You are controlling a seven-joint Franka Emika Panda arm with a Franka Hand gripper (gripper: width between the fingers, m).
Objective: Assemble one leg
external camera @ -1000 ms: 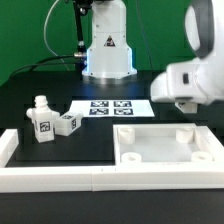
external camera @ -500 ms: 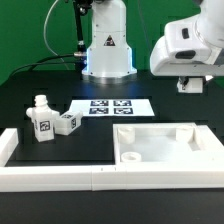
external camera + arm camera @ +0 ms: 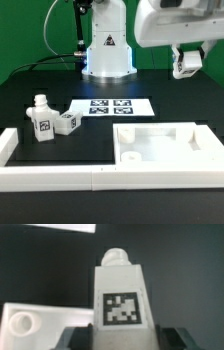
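My gripper (image 3: 187, 66) hangs high at the exterior view's right and is shut on a leg (image 3: 186, 64), a small white block with a tag. In the wrist view the leg (image 3: 120, 286) stands out from between the dark fingers (image 3: 78, 336), its tag facing the camera and its rounded tip away from the gripper (image 3: 122, 335). Two more tagged legs (image 3: 41, 119) (image 3: 66, 122) lie on the black table at the left. The large white tray-like part (image 3: 165, 148) with corner holes lies at the front right, below the gripper; its corner shows in the wrist view (image 3: 30, 322).
The marker board (image 3: 110, 107) lies flat in the middle of the table. A white raised rim (image 3: 60, 180) runs along the table's front and left. The robot's base (image 3: 107, 50) stands at the back.
The arm has risen, carrying the leg up away from the tray-like part. The parts on the table have not moved.
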